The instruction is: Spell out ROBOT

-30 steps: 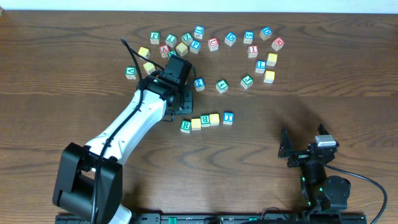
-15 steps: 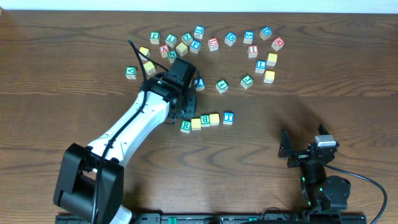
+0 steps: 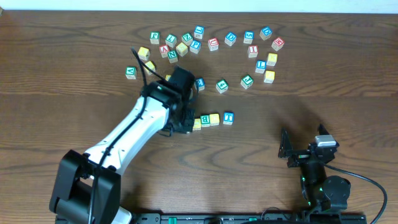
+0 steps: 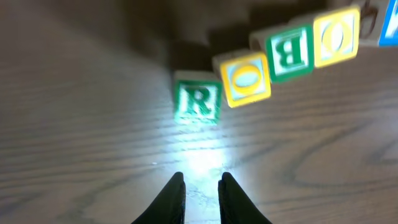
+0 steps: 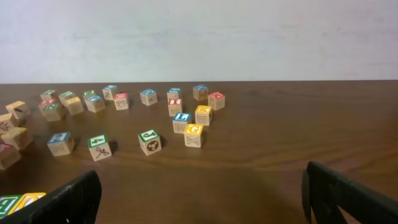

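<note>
A row of letter blocks lies on the table. In the left wrist view it reads green R (image 4: 198, 101), yellow O (image 4: 247, 79), green B (image 4: 289, 53), yellow O (image 4: 336, 36), then a blue block (image 4: 388, 25) cut by the edge. Overhead, the O (image 3: 196, 123), B (image 3: 205, 121), O (image 3: 214, 118) and blue T (image 3: 228, 117) show; the R is hidden under my left arm. My left gripper (image 4: 200, 186) (image 3: 182, 123) is nearly shut and empty, just short of the R. My right gripper (image 5: 199, 186) (image 3: 305, 151) is open and empty, at the front right.
Several loose letter blocks are scattered across the back of the table (image 3: 180, 45); the right wrist view shows them too (image 5: 186, 124). Single blocks lie behind the row (image 3: 222, 86).
My left arm has moved toward the front and a little right, so the gripper now covers the R block in the overhead view. The right arm has not moved.
</note>
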Tool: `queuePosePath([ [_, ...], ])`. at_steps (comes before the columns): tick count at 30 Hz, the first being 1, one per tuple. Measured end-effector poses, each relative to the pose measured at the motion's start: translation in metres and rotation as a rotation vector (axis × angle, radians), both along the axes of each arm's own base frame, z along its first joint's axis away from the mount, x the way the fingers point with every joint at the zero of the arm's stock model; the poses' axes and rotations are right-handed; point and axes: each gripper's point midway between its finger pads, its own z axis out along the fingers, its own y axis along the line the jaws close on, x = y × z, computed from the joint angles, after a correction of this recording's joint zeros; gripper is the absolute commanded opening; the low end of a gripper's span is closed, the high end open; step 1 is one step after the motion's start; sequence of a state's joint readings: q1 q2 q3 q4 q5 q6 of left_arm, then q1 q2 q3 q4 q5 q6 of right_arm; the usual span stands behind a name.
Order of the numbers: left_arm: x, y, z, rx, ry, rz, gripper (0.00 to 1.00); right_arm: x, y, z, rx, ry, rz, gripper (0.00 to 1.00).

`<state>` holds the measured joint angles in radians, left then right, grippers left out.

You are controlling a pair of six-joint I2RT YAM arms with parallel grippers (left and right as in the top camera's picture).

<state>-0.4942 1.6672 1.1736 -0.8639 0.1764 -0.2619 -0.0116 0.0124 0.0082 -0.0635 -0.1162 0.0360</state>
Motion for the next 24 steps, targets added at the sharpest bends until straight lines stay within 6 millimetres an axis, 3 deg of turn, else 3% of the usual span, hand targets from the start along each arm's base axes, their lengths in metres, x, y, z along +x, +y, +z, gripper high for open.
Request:
queuePosePath([
  [6, -0.016, -0.002, -0.016, 0.010, 0.035, -0.028, 0.13, 0.000, 0.000, 0.000, 0.000, 0.000, 0.000, 0.99],
  [16, -0.010, -0.003, -0.036, 0.039, 0.045, -0.029, 0.12, 0.000, 0.000, 0.000, 0.000, 0.000, 0.000, 0.99],
  [24, -0.019, -0.001, -0.059, 0.081, 0.105, -0.043, 0.11, 0.000, 0.000, 0.000, 0.000, 0.000, 0.000, 0.99],
])
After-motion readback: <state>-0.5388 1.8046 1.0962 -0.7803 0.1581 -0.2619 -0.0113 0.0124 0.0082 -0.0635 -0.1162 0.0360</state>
